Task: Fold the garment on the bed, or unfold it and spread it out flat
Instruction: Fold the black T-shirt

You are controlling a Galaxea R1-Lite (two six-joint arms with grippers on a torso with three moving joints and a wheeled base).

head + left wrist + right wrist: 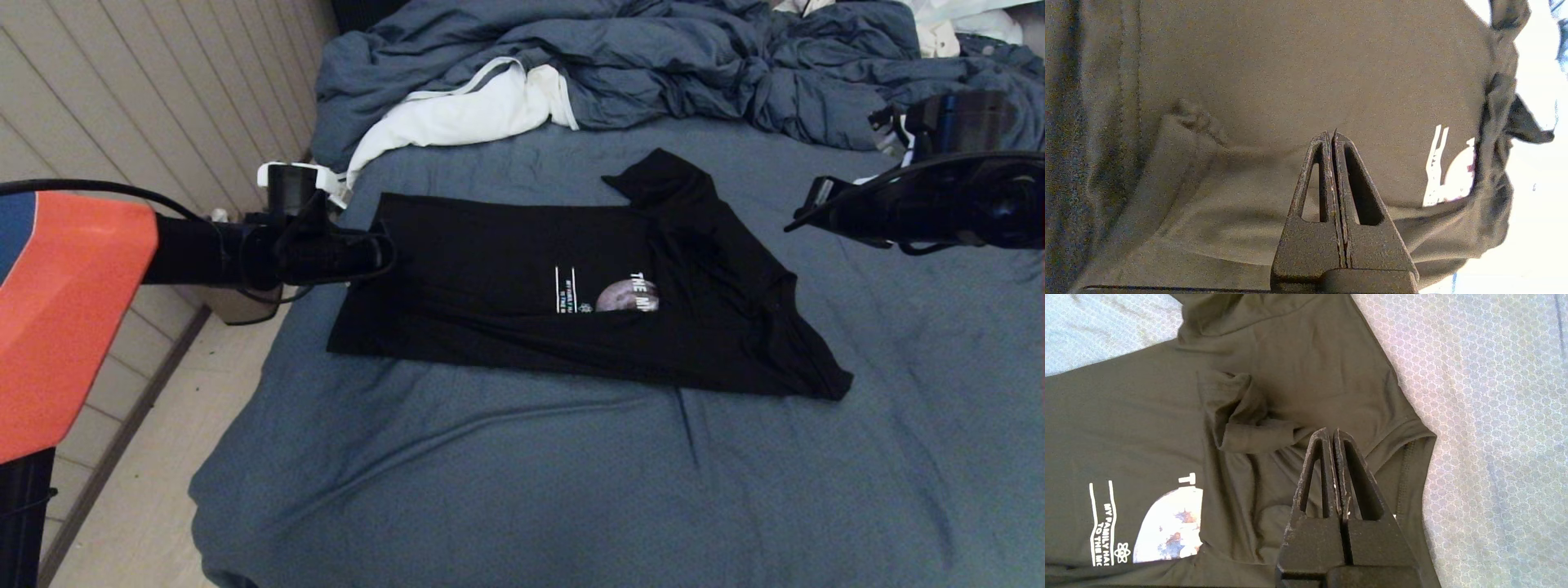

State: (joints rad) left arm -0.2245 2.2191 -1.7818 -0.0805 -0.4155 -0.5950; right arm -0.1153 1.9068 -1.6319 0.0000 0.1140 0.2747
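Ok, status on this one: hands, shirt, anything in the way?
Left hand shut, empty, over shirt's left edge. Right hand shut, empty, above its right side. Black T-shirt partly folded on the bed, print half covered. Duvet and white cloth behind, clear of shirt.

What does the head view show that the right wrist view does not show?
Only the head view shows the rumpled duvet, the white cloth, the wall, the floor, both arms, and the whole garment lying partly folded on the bed.

Only the right wrist view shows the right gripper close up, jaws shut and empty, above a folded-in sleeve.

Both show the black garment, its moon print and the blue-grey sheet.
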